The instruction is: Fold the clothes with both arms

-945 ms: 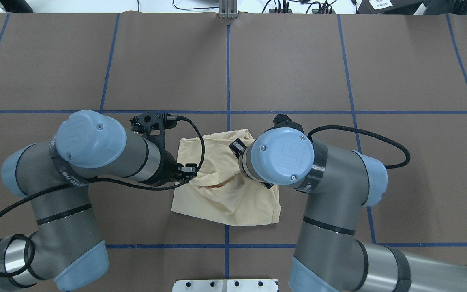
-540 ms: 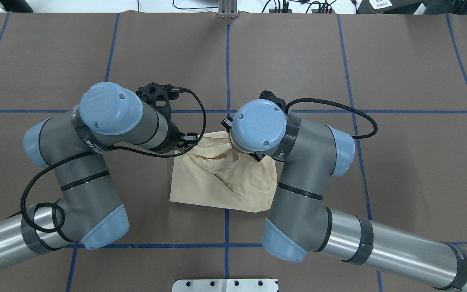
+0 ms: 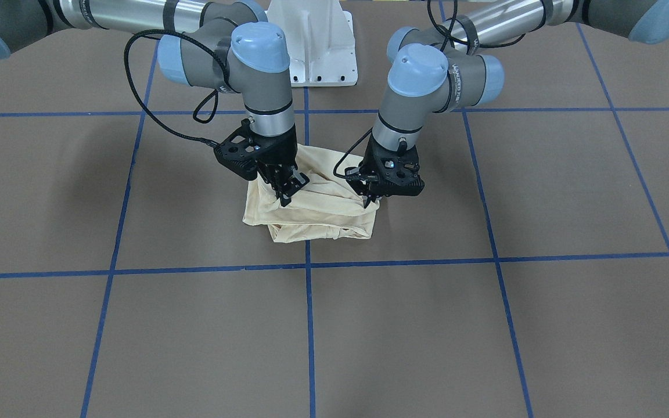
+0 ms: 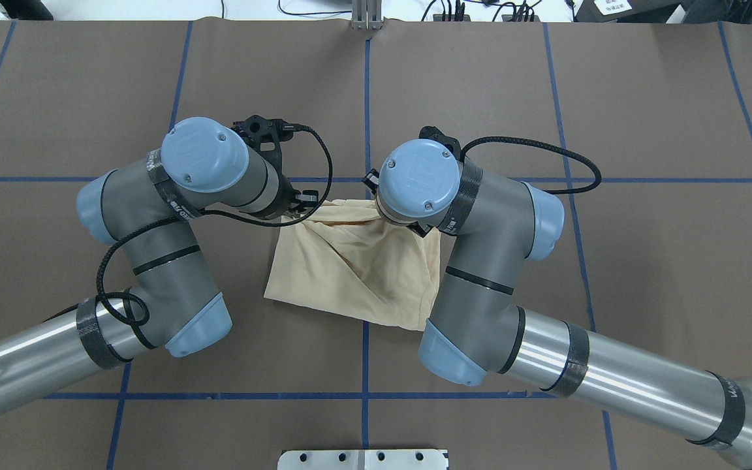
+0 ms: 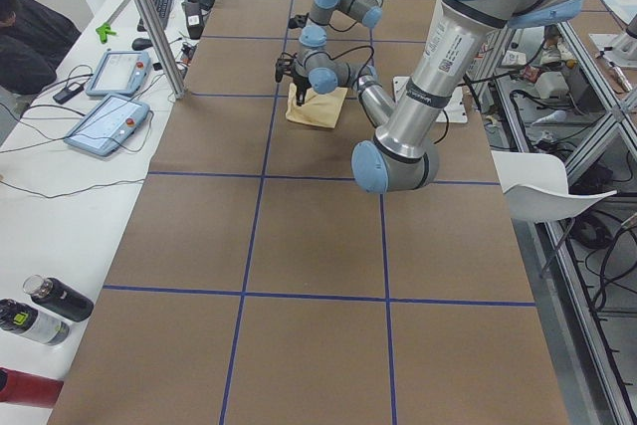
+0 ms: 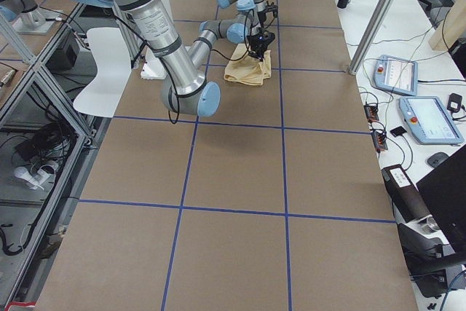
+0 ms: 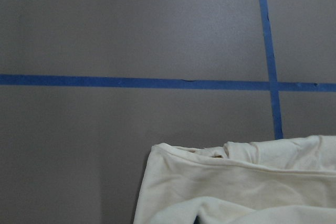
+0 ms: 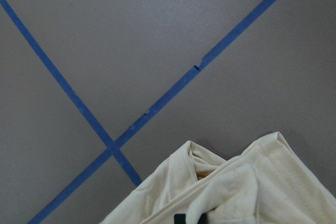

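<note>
The clothes are one cream-yellow shirt (image 3: 317,215), lying bunched and partly folded at the middle of the brown table (image 4: 643,261). In the front-facing view my left gripper (image 3: 370,201) is shut on the shirt's edge on that view's right. My right gripper (image 3: 286,196) is shut on the cloth on that view's left. Creases in the shirt (image 4: 350,274) run up toward both wrists, which hide the fingertips from overhead. Each wrist view shows only a pale hem, the shirt (image 7: 236,187) (image 8: 236,187) at the bottom of the frame. The print is hidden.
Blue tape lines (image 4: 366,98) grid the table. The white pedestal base (image 3: 311,46) stands behind the arms. A metal post (image 4: 366,16) sits at the far edge. Tablets (image 5: 105,121) and bottles (image 5: 40,311) lie on a side bench, and a white chair (image 5: 532,181) stands beside the table.
Both arms have moved away from the robot's base, carrying the held shirt edge toward the far side. The shirt's near edge has slid a little the same way.
</note>
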Motion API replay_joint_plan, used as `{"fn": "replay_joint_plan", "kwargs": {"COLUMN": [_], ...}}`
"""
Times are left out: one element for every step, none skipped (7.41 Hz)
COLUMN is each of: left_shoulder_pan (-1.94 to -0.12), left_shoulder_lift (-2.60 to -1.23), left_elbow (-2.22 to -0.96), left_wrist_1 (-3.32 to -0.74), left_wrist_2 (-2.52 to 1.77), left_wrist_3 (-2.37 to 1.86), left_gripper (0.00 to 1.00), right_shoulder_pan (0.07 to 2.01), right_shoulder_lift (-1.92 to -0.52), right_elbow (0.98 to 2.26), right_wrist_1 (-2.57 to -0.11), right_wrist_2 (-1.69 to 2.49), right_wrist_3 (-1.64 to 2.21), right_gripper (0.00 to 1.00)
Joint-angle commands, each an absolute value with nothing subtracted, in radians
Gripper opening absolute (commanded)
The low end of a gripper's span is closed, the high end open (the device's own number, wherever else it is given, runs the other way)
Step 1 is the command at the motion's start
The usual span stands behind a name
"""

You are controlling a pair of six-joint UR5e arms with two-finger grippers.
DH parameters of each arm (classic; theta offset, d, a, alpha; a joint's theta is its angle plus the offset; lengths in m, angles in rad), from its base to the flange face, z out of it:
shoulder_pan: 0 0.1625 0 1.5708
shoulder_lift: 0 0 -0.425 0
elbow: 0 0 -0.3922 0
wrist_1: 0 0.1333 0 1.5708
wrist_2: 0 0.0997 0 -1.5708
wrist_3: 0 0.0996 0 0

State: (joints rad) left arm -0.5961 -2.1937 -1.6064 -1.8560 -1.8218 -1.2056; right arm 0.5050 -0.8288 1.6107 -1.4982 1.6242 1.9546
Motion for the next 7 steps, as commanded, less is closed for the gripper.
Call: {"fn": "replay_joint_plan", "kwargs": {"left_shoulder_pan": [-0.636, -0.665, -0.716, -0.776, -0.81, -0.845, -0.885], "left_shoulder_lift": [-2.2, -2.2, -2.197, -2.177, -2.11, -2.048, -2.004], "left_elbow": [-1.588, -1.589, -1.597, -1.612, -1.667, -1.739, -1.815], "left_wrist_1": [-1.873, -1.868, -1.861, -1.856, -1.849, -1.797, -1.707], "left_wrist_2": [-1.824, -1.851, -1.953, -2.033, -2.046, -2.046, -2.046], "left_wrist_3": [-1.116, -1.053, -0.984, -0.883, -0.799, -0.7, -0.558], "left_gripper": [1.0, 1.0, 1.0, 1.0, 1.0, 1.0, 1.0], "right_shoulder_pan": [0.544, 0.619, 0.682, 0.711, 0.751, 0.803, 0.863], "right_shoulder_lift": [-0.828, -0.833, -0.838, -0.844, -0.888, -0.981, -1.073], "right_elbow": [1.6, 1.6, 1.611, 1.612, 1.65, 1.749, 1.854], "right_wrist_1": [-1.514, -1.543, -1.58, -1.597, -1.621, -1.668, -1.742], "right_wrist_2": [1.666, 1.821, 1.93, 1.954, 1.997, 2.047, 2.086], "right_wrist_3": [1.796, 1.751, 1.691, 1.631, 1.53, 1.402, 1.244], "right_gripper": [1.0, 1.0, 1.0, 1.0, 1.0, 1.0, 1.0]}}
